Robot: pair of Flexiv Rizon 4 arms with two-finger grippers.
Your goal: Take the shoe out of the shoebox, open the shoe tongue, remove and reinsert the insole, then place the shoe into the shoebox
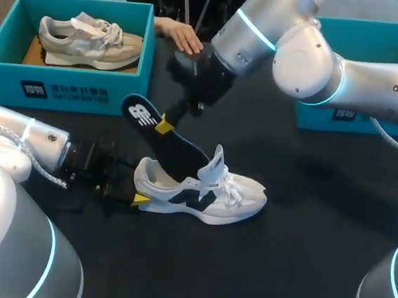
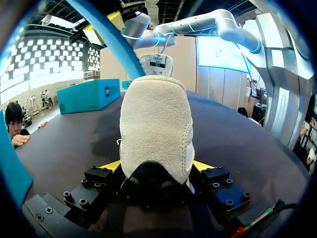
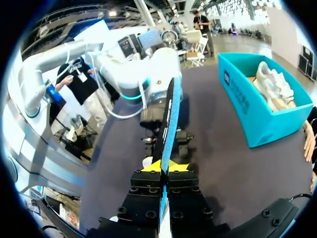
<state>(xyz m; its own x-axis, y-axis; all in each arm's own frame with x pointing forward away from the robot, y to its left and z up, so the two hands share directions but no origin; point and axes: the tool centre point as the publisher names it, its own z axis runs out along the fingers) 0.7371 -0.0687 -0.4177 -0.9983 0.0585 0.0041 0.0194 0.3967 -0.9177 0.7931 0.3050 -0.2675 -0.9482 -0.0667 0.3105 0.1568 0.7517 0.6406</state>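
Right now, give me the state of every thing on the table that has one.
white shoe, upright on its sole, heel gripped.
insole, tilted, lower end in the shoe.
left gripper, shut on the shoe's heel.
right gripper, shut on the insole.
left shoebox, open, holding a beige shoe.
right shoebox, open, inside hidden.

R gripper (image 3: 164,166) sits at lower mid, both yellow tips pinched tight on the insole (image 3: 168,119), one per face. The insole is seen edge-on, dark w/ a blue edge, running straight out ahead of the fingers toward the L arm (image 3: 124,69), whose white-and-grey wrist sits just behind it over the dark table (image 3: 223,168). Off to one side and farther out is a teal shoebox (image 3: 247,104) w/ a pale shoe (image 3: 272,84) lying inside, and a person's hand (image 3: 309,141) rests at the table edge near the box.
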